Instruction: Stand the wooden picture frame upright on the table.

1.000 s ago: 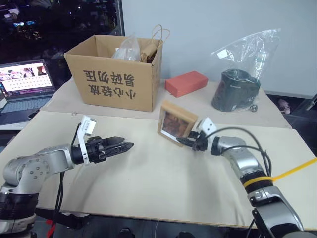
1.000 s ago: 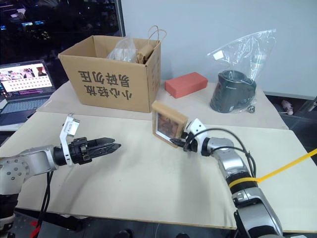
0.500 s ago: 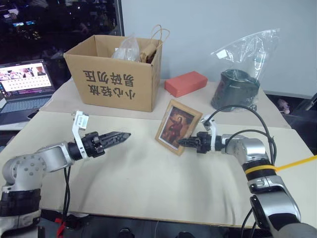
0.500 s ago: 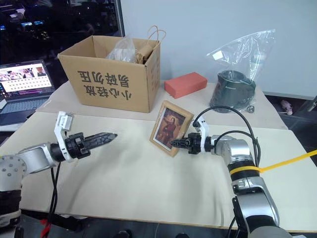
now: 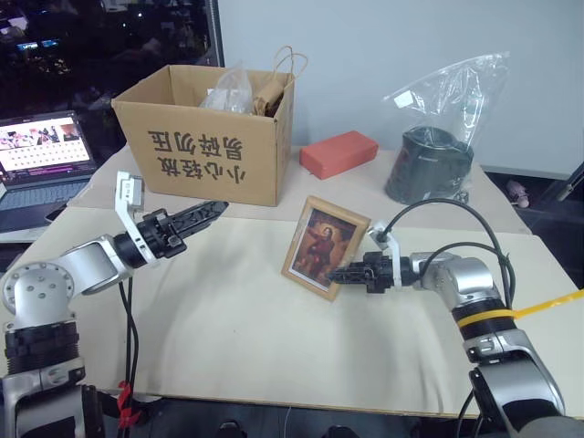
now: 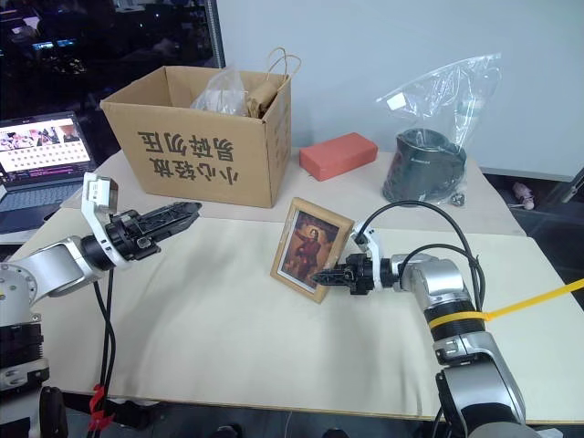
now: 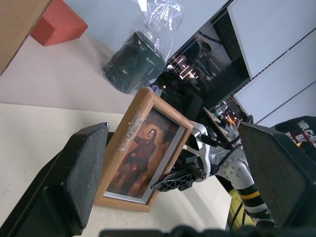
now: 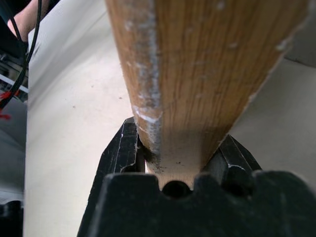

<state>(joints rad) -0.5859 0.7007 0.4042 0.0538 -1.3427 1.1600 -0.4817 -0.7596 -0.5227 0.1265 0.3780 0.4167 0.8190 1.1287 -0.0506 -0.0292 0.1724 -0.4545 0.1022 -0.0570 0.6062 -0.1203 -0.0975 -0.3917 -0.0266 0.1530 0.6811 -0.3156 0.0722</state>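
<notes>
Upright, picture frame [image 5: 323,246] pinched by right gripper [image 5: 339,273]

Office-like lab: laptop [image 5: 41,155], cardboard box [image 5: 205,137], glass partitions.

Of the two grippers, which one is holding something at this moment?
The right gripper: its fingers are shut on the lower edge of the wooden picture frame. The left gripper is open and apart from it.

Both arms have rounded silver-grey shells with black joint sections. Left gripper [image 5: 212,211]: two long black ribbed fingers, a white bracket at the wrist. Right gripper [image 5: 336,274]: black fingers, white wrist bracket, looping black cables. A yellow band rings the right forearm.
</notes>
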